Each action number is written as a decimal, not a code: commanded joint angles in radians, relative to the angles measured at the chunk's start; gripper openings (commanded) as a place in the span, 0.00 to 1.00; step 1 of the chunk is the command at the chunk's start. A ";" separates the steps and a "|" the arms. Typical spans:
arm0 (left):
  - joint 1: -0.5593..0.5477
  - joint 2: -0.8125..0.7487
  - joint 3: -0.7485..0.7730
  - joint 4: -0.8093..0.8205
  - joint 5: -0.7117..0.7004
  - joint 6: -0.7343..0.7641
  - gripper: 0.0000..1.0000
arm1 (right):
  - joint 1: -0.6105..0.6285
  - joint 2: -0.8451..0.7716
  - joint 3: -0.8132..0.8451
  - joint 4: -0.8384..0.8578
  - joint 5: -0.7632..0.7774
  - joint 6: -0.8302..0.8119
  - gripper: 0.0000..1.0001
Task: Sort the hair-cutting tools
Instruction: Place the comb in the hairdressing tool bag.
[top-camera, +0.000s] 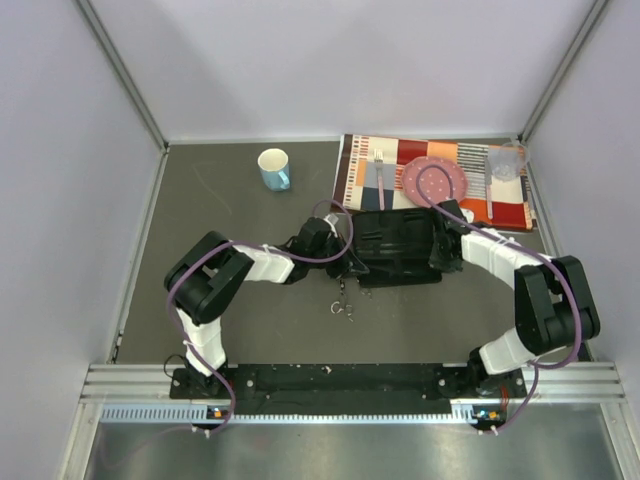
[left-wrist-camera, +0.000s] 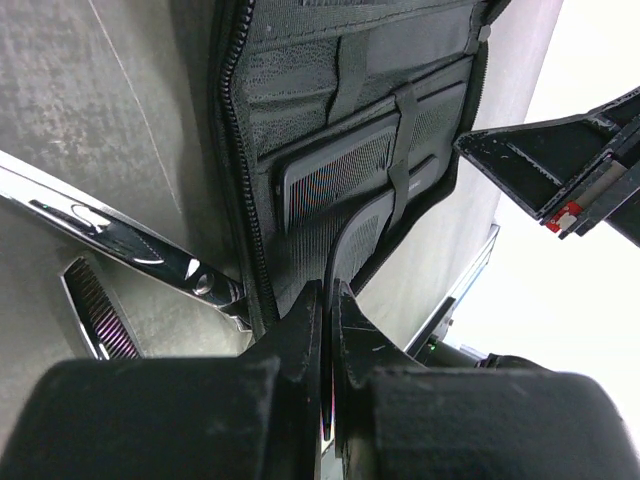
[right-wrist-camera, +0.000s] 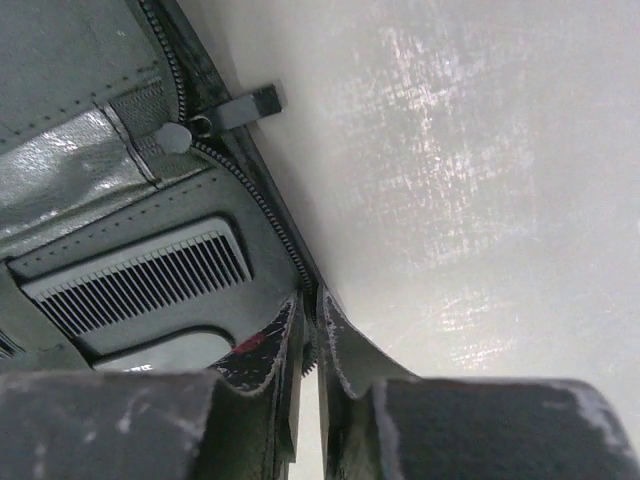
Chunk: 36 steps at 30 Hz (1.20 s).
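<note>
Top external view: the scissors (top-camera: 345, 308) lay loose on the table (top-camera: 250, 330), at 7 to 8 o'clock of the open zip case (top-camera: 400, 245). The left gripper (left-wrist-camera: 326, 300) was pinched on the handled comb (left-wrist-camera: 345, 232), which was half fed under a strap (left-wrist-camera: 403, 140). The right gripper (right-wrist-camera: 312, 320) was clamped on the case's 3 o'clock rim. The flat comb (right-wrist-camera: 140, 280) was already pocketed. Stowing was judged in hand; next, the handle needed pushing home.

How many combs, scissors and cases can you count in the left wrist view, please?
Combs: 2 (pocketed comb, handled comb in the left gripper)
Scissors: 1
Black case: 1
Total: 4
</note>
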<state>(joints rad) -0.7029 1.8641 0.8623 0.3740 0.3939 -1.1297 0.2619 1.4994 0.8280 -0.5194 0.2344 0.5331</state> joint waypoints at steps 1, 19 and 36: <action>-0.012 0.036 0.032 -0.060 -0.029 0.030 0.00 | -0.010 0.035 0.022 0.022 -0.024 0.007 0.03; -0.073 0.125 0.093 -0.049 -0.043 -0.085 0.00 | -0.009 0.036 -0.003 0.055 -0.061 0.033 0.00; -0.076 0.075 0.130 -0.205 -0.081 0.031 0.67 | -0.010 0.028 -0.007 0.062 -0.056 0.036 0.00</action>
<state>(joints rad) -0.7708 1.9617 1.0073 0.3443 0.3954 -1.1915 0.2527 1.5166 0.8379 -0.5201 0.2230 0.5369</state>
